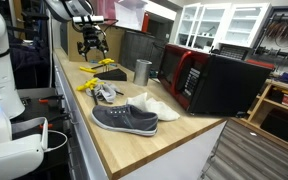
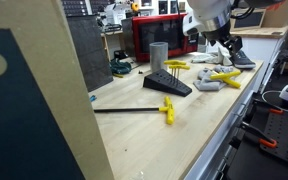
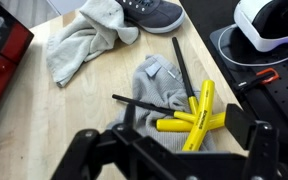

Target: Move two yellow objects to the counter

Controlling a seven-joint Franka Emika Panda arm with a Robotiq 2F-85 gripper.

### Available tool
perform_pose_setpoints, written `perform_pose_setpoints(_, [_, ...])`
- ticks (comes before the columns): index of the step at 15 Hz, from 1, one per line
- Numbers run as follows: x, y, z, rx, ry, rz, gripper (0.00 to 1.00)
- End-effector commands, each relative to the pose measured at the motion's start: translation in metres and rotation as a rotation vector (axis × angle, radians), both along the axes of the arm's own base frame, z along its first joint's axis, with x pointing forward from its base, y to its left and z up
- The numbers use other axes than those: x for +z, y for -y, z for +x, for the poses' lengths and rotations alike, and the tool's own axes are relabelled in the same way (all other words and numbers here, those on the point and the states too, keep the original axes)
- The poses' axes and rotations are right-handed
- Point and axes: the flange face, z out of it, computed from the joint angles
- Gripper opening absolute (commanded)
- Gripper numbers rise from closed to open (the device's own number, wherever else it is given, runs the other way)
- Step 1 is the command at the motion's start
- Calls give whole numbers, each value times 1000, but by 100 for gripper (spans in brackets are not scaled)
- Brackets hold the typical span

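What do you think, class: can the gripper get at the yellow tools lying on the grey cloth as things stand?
Probably yes. The gripper hangs open above the yellow tools, nothing covers them, and the grey cloth beneath them leaves their handles exposed from above.

From my station I take the upright steel cup as my marker. The dark red-and-black microwave stands just beside it, and a black wedge-shaped block lies near its other side. A grey sneaker sits well apart from the cup with a crumpled white cloth touching it on the microwave side, and I see a small grey rag between cup and sneaker.
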Motion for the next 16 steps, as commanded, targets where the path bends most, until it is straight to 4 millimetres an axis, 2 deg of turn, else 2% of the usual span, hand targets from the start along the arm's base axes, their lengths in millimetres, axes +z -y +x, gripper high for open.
perform_pose_setpoints(1, [34,-14,5,-24,56,138,100])
perform_pose_setpoints(5, [65,-34,27,-61,122,363,100])
perform_pose_setpoints(8, [80,-42,43,-104,162,512,100])
perform_pose_setpoints(13, [84,-54,59,-187,224,716,100])
perform_pose_setpoints(16, [83,-49,69,-243,266,797,100])
